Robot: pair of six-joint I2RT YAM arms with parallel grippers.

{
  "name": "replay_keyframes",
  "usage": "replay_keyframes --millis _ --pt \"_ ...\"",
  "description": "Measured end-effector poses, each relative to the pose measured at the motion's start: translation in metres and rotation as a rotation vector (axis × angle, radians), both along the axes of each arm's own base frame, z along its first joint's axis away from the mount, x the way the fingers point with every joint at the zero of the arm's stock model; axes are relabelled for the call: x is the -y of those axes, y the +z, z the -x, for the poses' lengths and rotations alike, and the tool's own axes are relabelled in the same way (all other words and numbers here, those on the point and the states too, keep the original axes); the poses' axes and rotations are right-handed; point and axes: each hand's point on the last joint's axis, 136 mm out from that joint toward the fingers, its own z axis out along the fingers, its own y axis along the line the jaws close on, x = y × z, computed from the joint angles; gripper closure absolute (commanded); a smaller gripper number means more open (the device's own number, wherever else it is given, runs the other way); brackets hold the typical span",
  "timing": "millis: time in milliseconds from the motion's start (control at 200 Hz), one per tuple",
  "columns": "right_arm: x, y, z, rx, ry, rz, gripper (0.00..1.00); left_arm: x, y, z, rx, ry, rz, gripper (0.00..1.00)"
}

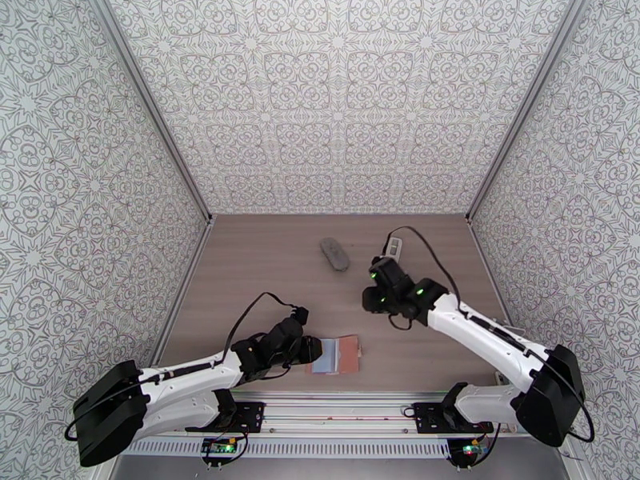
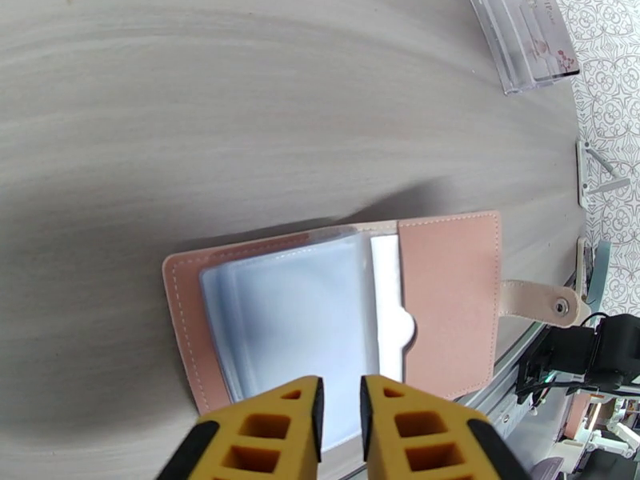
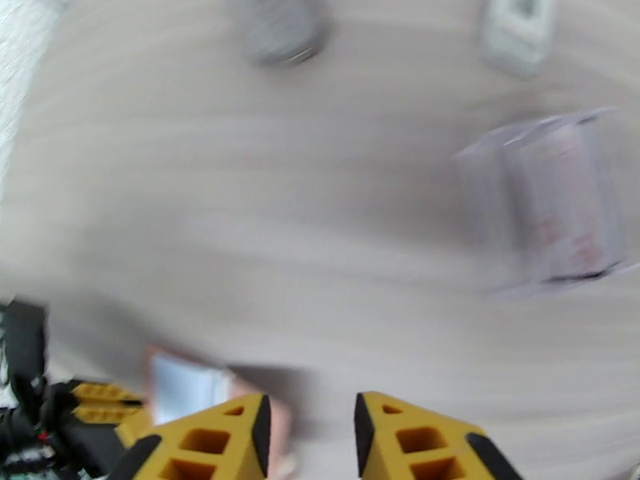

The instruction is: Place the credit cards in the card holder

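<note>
Cards (image 2: 546,38) lie in a clear rack (image 2: 500,51), right gripper (image 3: 312,403) parted and empty, left gripper (image 2: 340,387) narrow on holder (image 2: 448,306) sleeves (image 2: 288,322).

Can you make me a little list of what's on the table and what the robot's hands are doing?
Card holder: pink, lying open, a white card seemingly tucked inside
Left gripper: closed on the holder's clear sleeves, it seems
Right gripper: open, empty
Spare cards: in a clear stand
Also there: grey remote-like thing, small white box
</note>
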Motion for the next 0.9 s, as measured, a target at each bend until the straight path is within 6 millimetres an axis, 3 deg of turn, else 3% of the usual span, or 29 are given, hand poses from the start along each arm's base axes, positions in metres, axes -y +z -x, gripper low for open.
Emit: replay_keyframes --millis 210,465,645,900 --pt "0.052 -0.001 -0.030 0.013 -0.023 0.136 0.35 0.002 0.003 -0.001 0.004 -0.003 0.002 0.76" --pt "0.099 -0.025 -0.061 -0.071 -0.042 0.295 0.29 0.005 0.005 -0.003 0.007 -0.008 0.002 0.76" --pt "0.118 -0.042 -0.077 -0.135 -0.042 0.342 0.27 0.007 0.001 -0.001 -0.004 -0.017 -0.011 0.76" --pt "0.127 -0.050 -0.090 -0.182 -0.029 0.367 0.26 0.007 -0.005 0.002 -0.018 -0.024 -0.027 0.76"
